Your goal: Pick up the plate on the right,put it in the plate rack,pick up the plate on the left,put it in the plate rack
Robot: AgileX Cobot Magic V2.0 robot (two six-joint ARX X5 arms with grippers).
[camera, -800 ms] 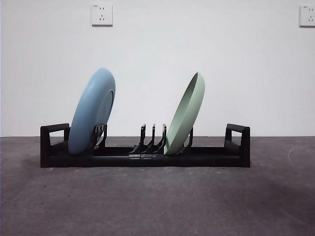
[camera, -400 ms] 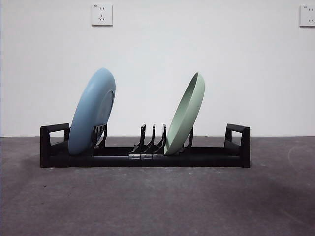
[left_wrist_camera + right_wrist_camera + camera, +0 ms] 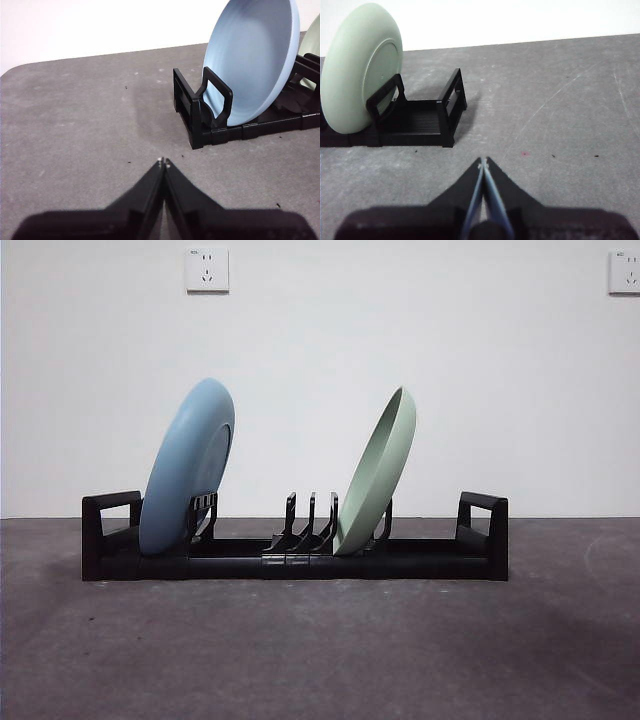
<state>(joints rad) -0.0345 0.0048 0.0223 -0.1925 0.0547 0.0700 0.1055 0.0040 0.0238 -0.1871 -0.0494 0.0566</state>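
Observation:
The long black plate rack [image 3: 430,558] stands across the grey table. A light blue plate [image 3: 187,467] leans in its left end and a pale green plate [image 3: 377,472] leans among the dividers right of the middle. From the left wrist, the blue plate [image 3: 254,57] sits behind the rack's looped end handle [image 3: 216,97]; my left gripper [image 3: 163,161] is shut and empty, hovering over bare table away from that end. My right gripper [image 3: 483,161] is also shut and empty, off the rack's other end handle [image 3: 451,103], with the green plate [image 3: 362,62] beyond. Neither gripper shows in the front view.
Three free upright dividers [image 3: 311,521] stand between the two plates. Wall sockets [image 3: 207,270] hang on the white wall behind. Grey tabletop [image 3: 320,650] stretches in front of the rack.

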